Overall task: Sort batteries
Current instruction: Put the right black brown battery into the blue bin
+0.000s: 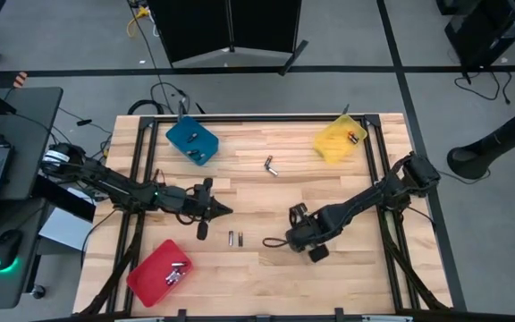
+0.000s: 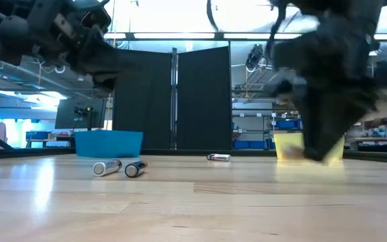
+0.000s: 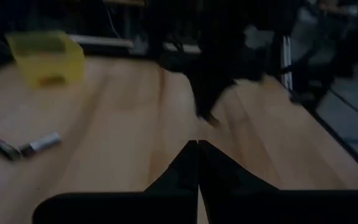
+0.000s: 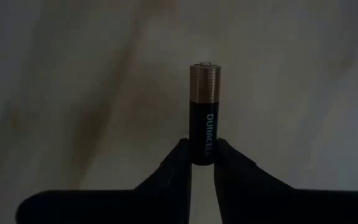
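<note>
A black-and-copper battery (image 4: pixel 203 112) sits between the fingers of my right gripper (image 4: pixel 202 155), which is low over the table's middle (image 1: pixel 273 241) and shut on it. A silvery battery and a black-and-copper one lie side by side on the wood just to its left, also seen in the low view (image 2: pixel 106 167) (image 2: pixel 135 168). Two more batteries (image 1: pixel 270 165) lie farther back. My left gripper (image 1: pixel 224 211) hovers shut and empty above the table, left of centre. My right gripper pinches the battery's black end (image 4: pixel 202 148) between its two fingertips. The fingers come steeply from above and lie across the battery. The copper end (image 4: pixel 205 81) sticks out past the fingertips. Whether the battery rests on the table I cannot tell.
A blue tray (image 1: pixel 191 141) stands at the far left, a yellow tray (image 1: pixel 340 140) at the far right and a red tray (image 1: pixel 155 273) with batteries in it at the near left. Wood with batteries on it lies between the two arms.
</note>
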